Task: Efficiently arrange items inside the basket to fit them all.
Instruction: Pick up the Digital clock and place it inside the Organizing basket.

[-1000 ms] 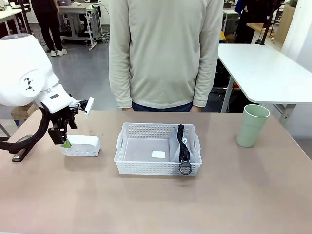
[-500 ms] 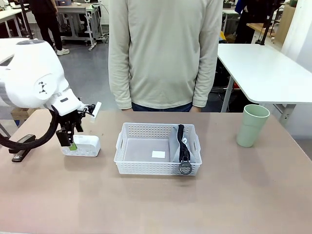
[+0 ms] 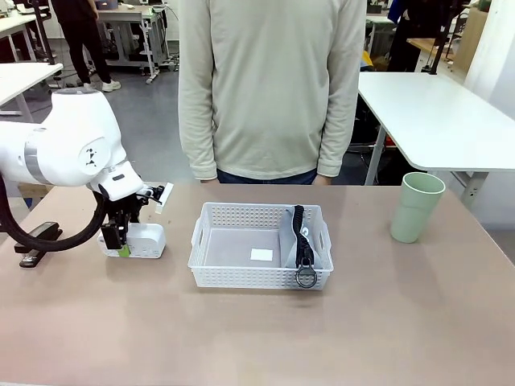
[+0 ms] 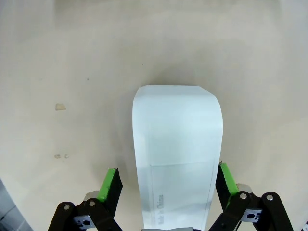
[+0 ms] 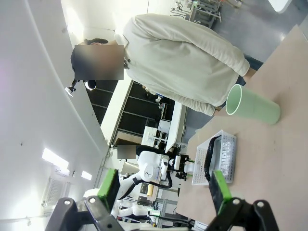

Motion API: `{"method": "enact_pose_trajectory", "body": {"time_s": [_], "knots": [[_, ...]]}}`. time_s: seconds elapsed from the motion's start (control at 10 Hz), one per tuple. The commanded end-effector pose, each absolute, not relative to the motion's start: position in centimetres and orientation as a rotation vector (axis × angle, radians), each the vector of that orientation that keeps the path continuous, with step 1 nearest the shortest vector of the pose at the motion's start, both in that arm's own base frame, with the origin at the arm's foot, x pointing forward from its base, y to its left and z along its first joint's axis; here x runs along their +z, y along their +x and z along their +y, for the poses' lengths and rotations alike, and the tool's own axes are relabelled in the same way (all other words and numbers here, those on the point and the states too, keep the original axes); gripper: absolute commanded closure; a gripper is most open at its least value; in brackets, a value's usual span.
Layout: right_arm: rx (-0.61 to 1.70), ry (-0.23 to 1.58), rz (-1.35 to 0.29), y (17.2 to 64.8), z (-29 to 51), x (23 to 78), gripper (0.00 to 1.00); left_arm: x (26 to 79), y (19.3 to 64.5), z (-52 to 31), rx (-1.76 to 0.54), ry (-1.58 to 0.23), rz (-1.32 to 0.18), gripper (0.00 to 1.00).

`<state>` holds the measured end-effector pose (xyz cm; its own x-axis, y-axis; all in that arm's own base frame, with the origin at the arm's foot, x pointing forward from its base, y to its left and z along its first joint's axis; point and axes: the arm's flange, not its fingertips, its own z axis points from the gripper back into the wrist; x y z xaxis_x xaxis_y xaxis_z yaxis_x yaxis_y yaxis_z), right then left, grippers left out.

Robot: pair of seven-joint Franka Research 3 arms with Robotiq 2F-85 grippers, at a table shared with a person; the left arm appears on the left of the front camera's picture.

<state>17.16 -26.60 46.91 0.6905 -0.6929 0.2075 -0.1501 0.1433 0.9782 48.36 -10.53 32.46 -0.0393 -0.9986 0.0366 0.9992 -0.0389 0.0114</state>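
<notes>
The step in hand appears to be picking up the white boxy device (image 3: pixel 138 240), which lies on the worktop (image 3: pixel 241 338) just left of the basket (image 3: pixel 241 275). The left gripper (image 3: pixel 121 240) is down over one end of it with its jaws spread wide. In the wrist view the left gripper (image 4: pixel 168 180) has 1 green pad on each side of the device (image 4: pixel 178 134), and neither pad is pressing on it yet.

To do this well, I would centre the gripper so both pads meet the smooth sides together. It should close firmly, since glossy plastic may slip, then lift straight up to clear the rim. The device is best laid flat against a wall of the basket's open left part, which saves floor for the cup and stapler.

The right gripper (image 5: pixel 164 188) is open with nothing between its pads.

- **Worktop:** matt and brownish.
- **Basket:** shallow, rectangular white plastic with perforated walls and cut-out handles.
- **Cup:** the pale green cup (image 3: pixel 417 207) is tall, tapered and smooth, and stands well to the right.
- **Pouch:** the grey zip pouch (image 3: pixel 291 240) is soft fabric and stands on edge at the basket's right end, with its black ring over the near wall.
- **Device:** hard, with rounded corners.
- **Stapler:** the small black stapler (image 3: pixel 32 241) lies at the far left.
</notes>
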Motion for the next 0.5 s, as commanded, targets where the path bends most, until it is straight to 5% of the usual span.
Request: {"method": "enact_pose_trajectory", "body": {"time_s": [0.0,0.4], "knots": [[-0.432,1.406,-0.797,17.46,-26.65,47.21,0.0,32.23,48.97,-10.17,-1.639,-0.027,-0.015,0.0],[-0.432,1.406,-0.797,17.46,-26.65,47.21,0.0,31.3,49.35,-10.43,-1.64,-0.049,-0.005,0.0]]}}
